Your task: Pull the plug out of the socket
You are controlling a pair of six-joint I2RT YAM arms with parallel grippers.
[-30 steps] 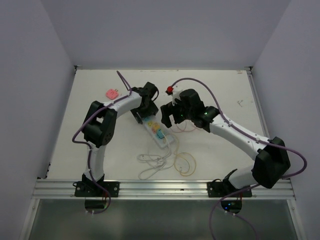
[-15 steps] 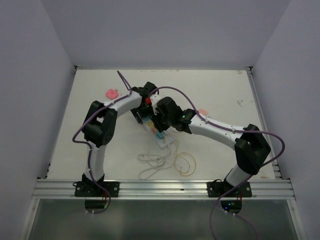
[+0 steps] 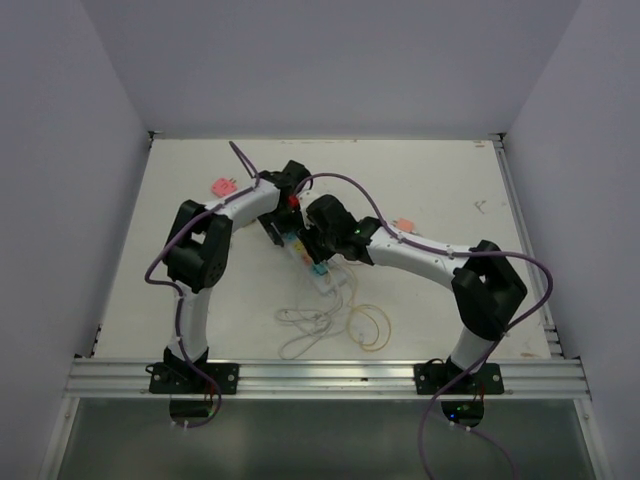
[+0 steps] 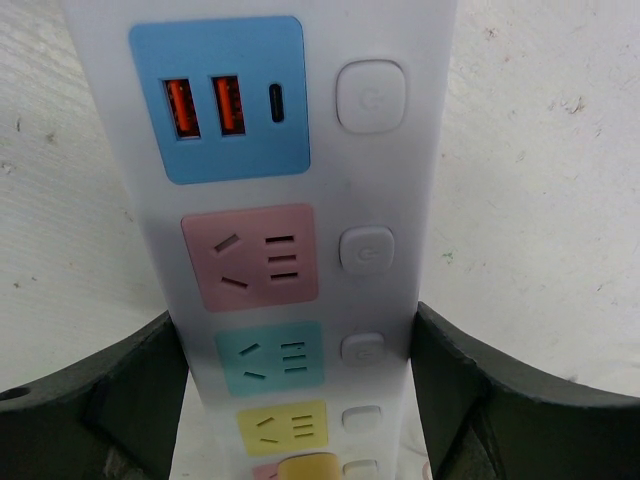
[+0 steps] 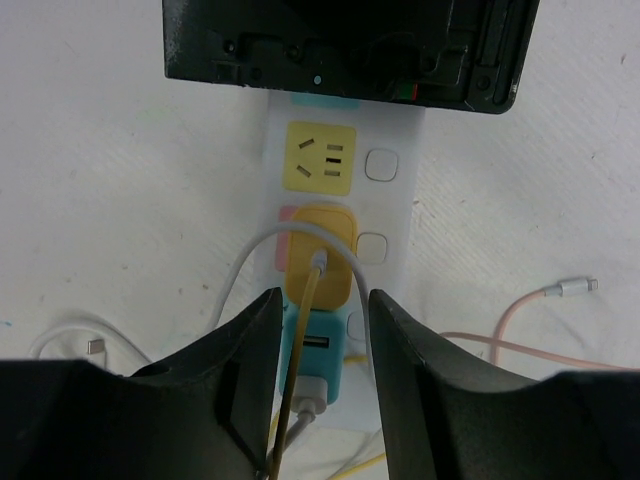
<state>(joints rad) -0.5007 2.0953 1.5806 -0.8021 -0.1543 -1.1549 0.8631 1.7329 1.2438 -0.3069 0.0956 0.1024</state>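
Top external view: socket, a long white strip, lies slantwise at the centre of the table, between the two gripper heads. The left wrist view shows its faces from the top of the frame downward: blue USB face, pink outlet, teal outlet, yellow outlet, each with a white button to its right. Yellow plug is seated in the socket just below the yellow outlet in the right wrist view, with a yellow cord running from its middle to the lower left. A teal USB adapter sits just below it. Right gripper: jaws drawn narrow, one fingertip at each side of the yellow plug's lower end, not yet gripping it. Left gripper: jaws wide, one finger against each long side of the socket, holding it beside the teal outlet. Loose white cords and a yellow cord loop lie at lower centre of the top view. A pink loose plug is at upper left, well apart. A small pink piece is right of centre, just beside the right arm.
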